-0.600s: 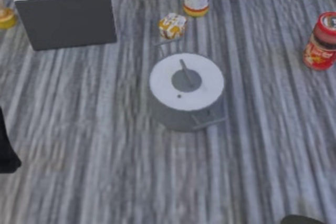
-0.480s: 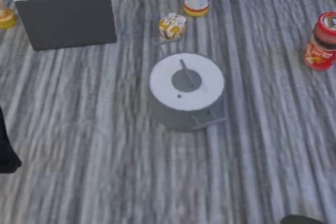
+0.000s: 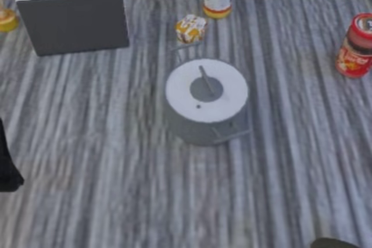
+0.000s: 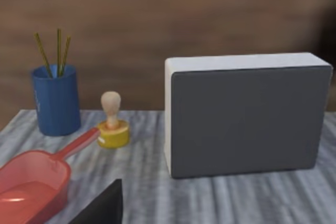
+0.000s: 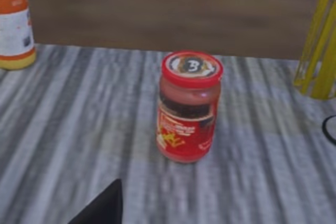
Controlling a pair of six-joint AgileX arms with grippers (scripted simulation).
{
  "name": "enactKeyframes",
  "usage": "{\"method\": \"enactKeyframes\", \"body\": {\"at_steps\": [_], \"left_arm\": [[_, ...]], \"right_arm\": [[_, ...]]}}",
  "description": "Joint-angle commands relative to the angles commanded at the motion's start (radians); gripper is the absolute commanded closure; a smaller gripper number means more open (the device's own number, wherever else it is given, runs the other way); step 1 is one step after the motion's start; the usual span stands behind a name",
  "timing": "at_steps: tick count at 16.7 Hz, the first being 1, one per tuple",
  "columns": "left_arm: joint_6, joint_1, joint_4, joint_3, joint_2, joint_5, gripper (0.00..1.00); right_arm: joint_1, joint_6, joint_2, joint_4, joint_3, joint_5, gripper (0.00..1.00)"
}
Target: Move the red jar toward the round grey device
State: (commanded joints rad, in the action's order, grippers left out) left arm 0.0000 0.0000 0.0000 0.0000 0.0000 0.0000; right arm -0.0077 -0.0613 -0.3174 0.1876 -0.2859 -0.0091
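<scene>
1. The red jar (image 3: pixel 356 46) stood upright at the table's (image 3: pixel 116 143) far right edge, well apart from the round grey device (image 3: pixel 207 101) at the centre.
2. Nothing held the jar; the reach looked not yet begun.
3. The next move would call for the right gripper (image 5: pixel 100 208), low at the near edge facing the jar, to close in; its fingers could not be judged.
4. The left gripper (image 4: pixel 102 208) sat parked at the left edge, fingers likewise unclear.

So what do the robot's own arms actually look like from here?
Little shows. The left arm is a matte black angular wedge at the table's left edge; the right arm a dark rounded sliver at the bottom right. Each wrist view shows only a black wedge. No cables or markings visible.
</scene>
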Motion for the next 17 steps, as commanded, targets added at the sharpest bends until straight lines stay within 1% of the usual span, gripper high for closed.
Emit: {"method": "enactKeyframes", "body": {"at_steps": [3,6,17], "left_arm": [[0.0,0.0,0.0,0.0,0.0,0.0,0.0],[0.0,0.0,0.0,0.0,0.0,0.0,0.0],[0.0,0.0,0.0,0.0,0.0,0.0,0.0]], "right_arm": [[-0.006,-0.051,-0.245,0.144,-0.229,-0.008,0.0],[-0.013,-0.113,-0.526,0.308,-0.503,-0.018,0.0],[-0.029,-0.366,-1.627,0.921,-1.634,-0.067,0.0]]}}
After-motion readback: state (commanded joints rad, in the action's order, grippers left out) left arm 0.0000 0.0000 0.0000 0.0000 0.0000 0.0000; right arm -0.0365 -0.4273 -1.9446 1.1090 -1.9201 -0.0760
